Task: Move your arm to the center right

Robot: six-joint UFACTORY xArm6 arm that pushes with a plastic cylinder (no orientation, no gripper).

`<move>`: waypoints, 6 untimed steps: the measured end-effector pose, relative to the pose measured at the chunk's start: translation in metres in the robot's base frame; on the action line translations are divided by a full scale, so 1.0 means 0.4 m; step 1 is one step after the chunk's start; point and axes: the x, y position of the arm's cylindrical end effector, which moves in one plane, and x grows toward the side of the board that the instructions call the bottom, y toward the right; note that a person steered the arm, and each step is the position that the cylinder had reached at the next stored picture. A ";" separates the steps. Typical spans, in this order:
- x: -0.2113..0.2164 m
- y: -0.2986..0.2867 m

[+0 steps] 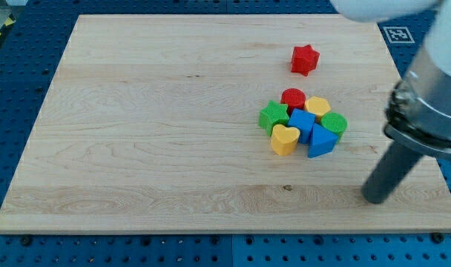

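My dark rod comes down from the view's right, and my tip rests on the wooden board at the lower right, apart from all blocks. A cluster of blocks lies up and left of the tip: a green star, a red cylinder, a yellow hexagon-like block, a green cylinder, a blue cube, a blue triangle and a yellow heart. A red star sits alone nearer the view's top.
The arm's body covers the board's right edge at mid height. A blue perforated table surrounds the board. A fiducial marker lies off the board's top right corner.
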 end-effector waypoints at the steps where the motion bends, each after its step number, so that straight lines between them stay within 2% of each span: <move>1: 0.006 0.085; 2: -0.066 0.167; 3: -0.203 0.230; 5: -0.574 0.232; 6: -0.772 0.137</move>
